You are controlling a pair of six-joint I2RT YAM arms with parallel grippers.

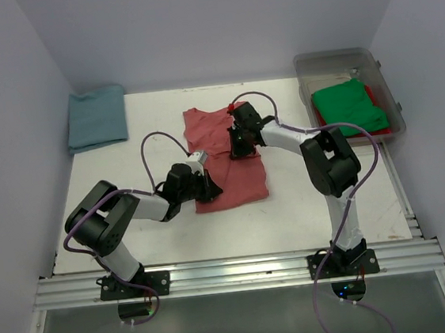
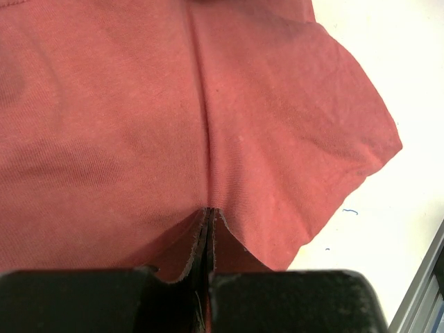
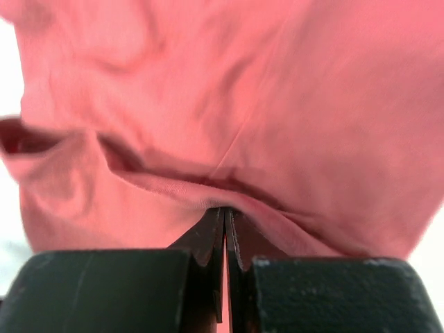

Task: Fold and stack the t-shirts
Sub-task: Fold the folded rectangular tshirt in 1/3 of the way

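Shows a salmon-red t-shirt (image 1: 239, 176) lying rumpled and partly folded on a white table (image 1: 306, 205). Pinched at its near left edge by the left gripper (image 1: 209, 188), clamped tight on a raised ridge of the cloth; in the left wrist view, a long crease runs away from the closed fingertips across the fabric. Pinched again toward its far middle by the right gripper (image 1: 241, 150), likewise closed on a bunched fold of the same shirt, filling the right wrist view with pink-red cloth. Well to the left of the salmon-red t-shirt and farther back, shows a dusty teal-blue t-shirt (image 1: 96, 116), folded flat. Well to the right of the salmon-red t-shirt and slightly farther back, shows a clear plastic bin (image 1: 330, 58) holding a bright green t-shirt (image 1: 349, 101) on top of a red t-shirt (image 1: 381, 122), with only a red edge peeking out.
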